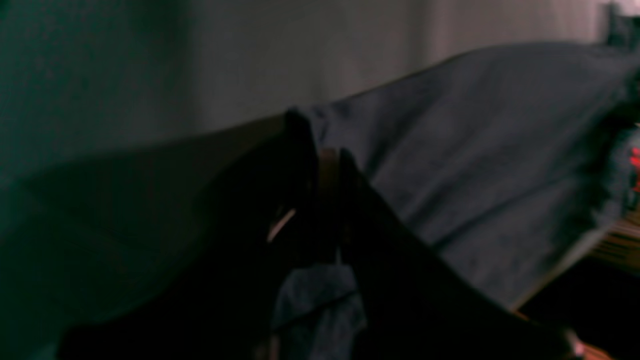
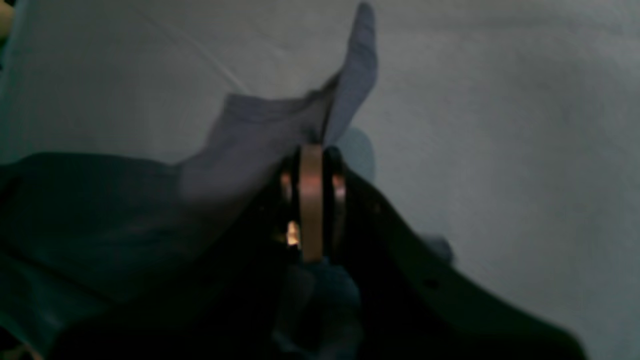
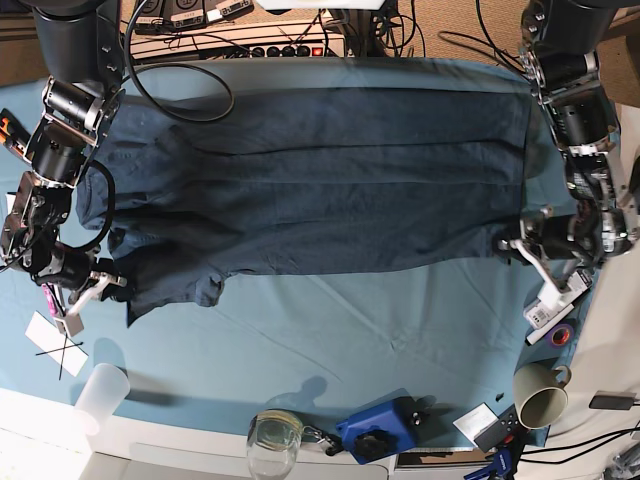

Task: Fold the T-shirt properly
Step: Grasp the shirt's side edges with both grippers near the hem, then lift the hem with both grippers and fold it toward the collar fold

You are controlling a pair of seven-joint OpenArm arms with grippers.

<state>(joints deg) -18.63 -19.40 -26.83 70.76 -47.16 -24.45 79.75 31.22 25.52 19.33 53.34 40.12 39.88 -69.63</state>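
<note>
The dark navy T-shirt (image 3: 320,190) lies spread across the teal tablecloth (image 3: 400,330), its near edge slightly raised at both ends. My left gripper (image 3: 512,244), on the right of the base view, is shut on the shirt's near hem corner. The left wrist view shows the left gripper (image 1: 327,155) closed, with the T-shirt (image 1: 475,150) stretching away from it. My right gripper (image 3: 118,284), on the left of the base view, is shut on the cloth by the sleeve. In the right wrist view a flap of the T-shirt (image 2: 260,130) sticks up from the closed right gripper (image 2: 312,150).
Along the table's near edge stand a white cup (image 3: 100,397), a glass jar (image 3: 273,437), a blue device (image 3: 380,425) and a mug (image 3: 540,400). A paper marked with an X (image 3: 55,345) lies at the left. Cables and a power strip (image 3: 250,40) run along the back.
</note>
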